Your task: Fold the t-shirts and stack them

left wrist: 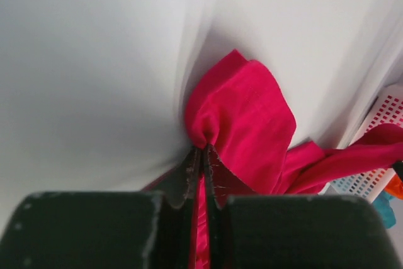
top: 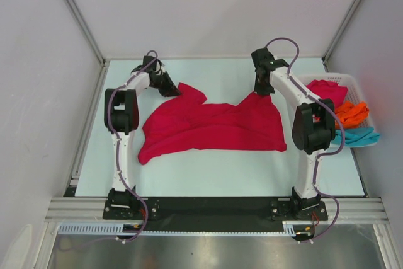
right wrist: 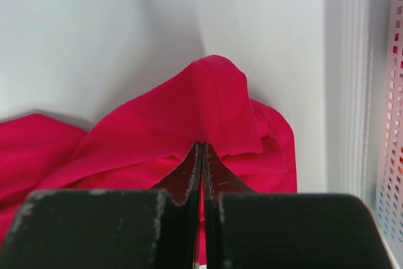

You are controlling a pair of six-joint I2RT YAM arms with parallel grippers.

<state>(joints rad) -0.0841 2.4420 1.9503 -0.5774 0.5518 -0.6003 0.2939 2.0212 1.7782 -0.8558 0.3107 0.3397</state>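
Left gripper [left wrist: 201,152] and right gripper [right wrist: 201,149] each clamp a far corner of the red shirt [top: 214,127], spread across the table [top: 252,171]. Basket [top: 343,79] holds more shirts [top: 351,114].

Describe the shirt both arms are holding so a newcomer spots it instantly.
Spread wide across the middle of the pale table lies a crimson red cloth t-shirt. The left gripper and right gripper each pinch its far edge. Only it lies outside the white slatted plastic basket, where a red shirt, orange shirt and teal shirt sit bunched.
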